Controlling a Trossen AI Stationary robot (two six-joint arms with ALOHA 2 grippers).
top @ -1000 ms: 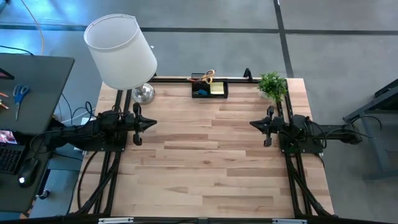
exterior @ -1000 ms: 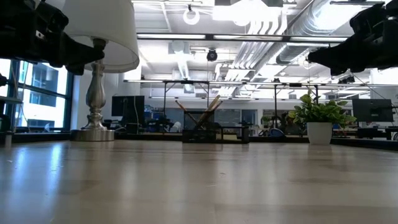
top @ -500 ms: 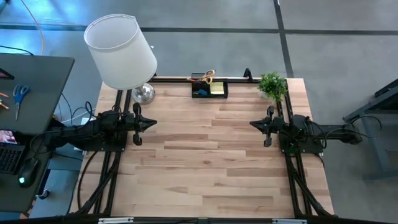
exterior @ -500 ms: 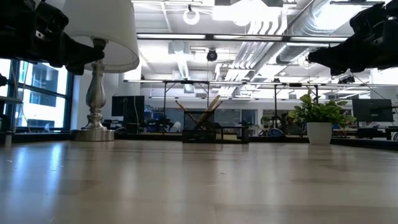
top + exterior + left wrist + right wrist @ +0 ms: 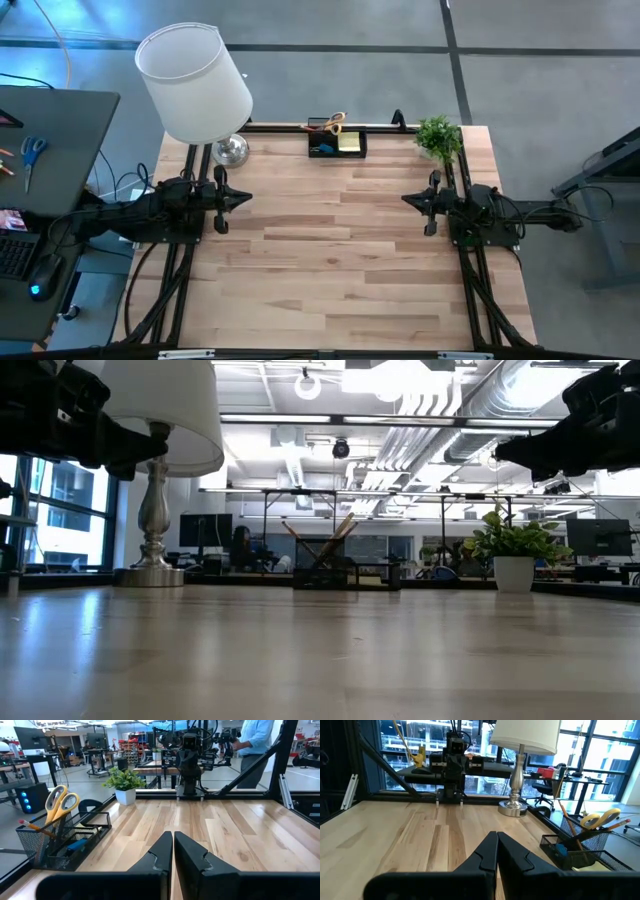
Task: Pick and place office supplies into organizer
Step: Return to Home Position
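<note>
Far edge of table (image 5: 330,260): organizer (image 5: 50,851) held orange-handled scissors (image 5: 334,122).
Left gripper (image 5: 173,836): over left side, fingers pressed together, empty.
Right gripper (image 5: 496,835): over right side, pressed together, empty.

Along the far edge of the wooden table (image 5: 330,270) three things are set — a lamp (image 5: 195,80) at the left, the black organizer (image 5: 337,145) midway, a potted plant (image 5: 437,135) at the right.

a white-shaded lamp (image 5: 194,82) stands at the wooden bench's (image 5: 340,260) far left corner, a potted green plant (image 5: 437,135) far right; blue-handled scissors (image 5: 32,152) lie on a black side desk (image 5: 65,115).
</note>
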